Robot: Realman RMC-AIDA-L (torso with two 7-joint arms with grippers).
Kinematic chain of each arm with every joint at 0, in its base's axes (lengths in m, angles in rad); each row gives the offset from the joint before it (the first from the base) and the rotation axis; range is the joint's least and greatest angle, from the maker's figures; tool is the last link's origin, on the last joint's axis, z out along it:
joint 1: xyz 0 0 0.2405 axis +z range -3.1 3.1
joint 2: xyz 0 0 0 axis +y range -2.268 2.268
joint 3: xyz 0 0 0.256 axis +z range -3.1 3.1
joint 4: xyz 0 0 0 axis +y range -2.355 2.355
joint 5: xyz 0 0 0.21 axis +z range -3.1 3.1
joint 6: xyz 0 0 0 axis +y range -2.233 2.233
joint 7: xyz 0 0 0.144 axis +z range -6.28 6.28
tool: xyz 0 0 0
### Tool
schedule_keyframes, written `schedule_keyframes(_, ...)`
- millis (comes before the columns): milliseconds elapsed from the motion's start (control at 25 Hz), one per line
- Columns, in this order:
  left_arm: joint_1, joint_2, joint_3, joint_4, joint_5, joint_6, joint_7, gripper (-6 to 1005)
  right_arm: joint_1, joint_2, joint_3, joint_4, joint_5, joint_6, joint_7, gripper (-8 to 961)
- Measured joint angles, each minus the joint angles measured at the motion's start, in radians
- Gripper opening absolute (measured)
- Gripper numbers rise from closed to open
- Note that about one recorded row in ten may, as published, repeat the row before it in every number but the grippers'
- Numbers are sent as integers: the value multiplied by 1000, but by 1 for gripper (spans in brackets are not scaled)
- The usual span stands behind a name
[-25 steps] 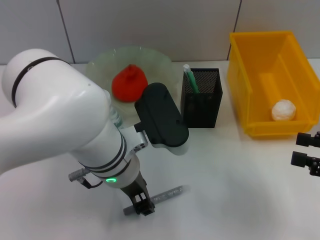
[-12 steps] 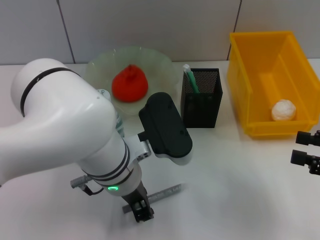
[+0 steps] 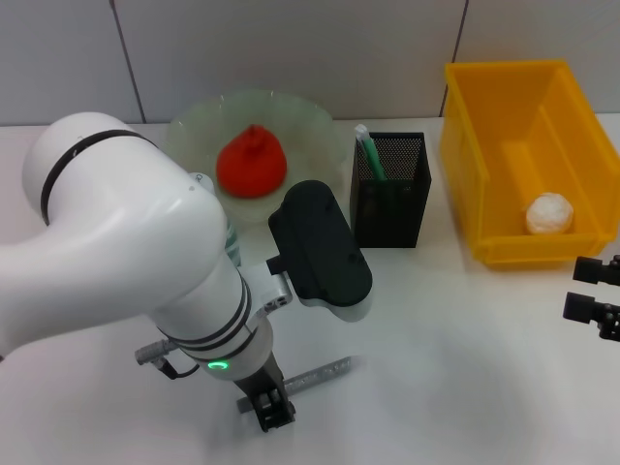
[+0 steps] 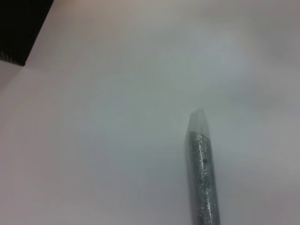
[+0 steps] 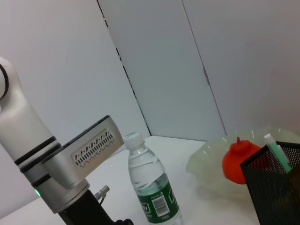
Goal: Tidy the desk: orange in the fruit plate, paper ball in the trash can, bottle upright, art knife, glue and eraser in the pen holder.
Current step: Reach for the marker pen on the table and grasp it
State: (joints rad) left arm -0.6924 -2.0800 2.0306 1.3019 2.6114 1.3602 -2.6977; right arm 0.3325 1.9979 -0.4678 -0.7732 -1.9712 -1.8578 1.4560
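Observation:
The grey glittery glue (image 3: 315,375) lies on the white desk, seen close up as the glue (image 4: 202,173) in the left wrist view. My left gripper (image 3: 266,407) is down at its dark near end. The orange (image 3: 250,163) rests in the pale-green fruit plate (image 3: 194,121). The mint-green art knife (image 3: 368,153) stands in the black mesh pen holder (image 3: 390,189). The paper ball (image 3: 549,213) lies in the yellow trash can (image 3: 489,145). The bottle (image 5: 151,190) stands upright, mostly hidden behind my left arm in the head view. The eraser is out of view. My right gripper (image 3: 591,289) is open at the right edge.
My bulky left arm (image 3: 126,252) covers the desk's left middle. The pen holder and trash can stand close together at the back right. Bare white desk lies between the glue and my right gripper.
My left arm has come down and shifted slightly toward me over the glue's dark end. The glue's far tip nudged a little left. The right arm has not moved.

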Motion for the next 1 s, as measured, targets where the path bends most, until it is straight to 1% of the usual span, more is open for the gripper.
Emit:
schedule_keyframes(120, -1, 0, -1, 1, 1, 2, 0, 372, 0, 1, 0, 0, 0, 0, 0, 669)
schedule_keyframes(360, -6, 0, 2, 5, 1, 10, -1, 301, 0, 1, 0, 2, 0, 1, 0, 669)
schedule_keyframes(560, -13, 0, 3, -1, 1, 15, -1, 166, 1, 1, 0, 3, 0, 2, 0, 669)
schedule_keyframes(1000, -16, 0, 5, -1, -6, 27, -1, 166, 2, 1, 0, 8, 0, 2, 2, 669)
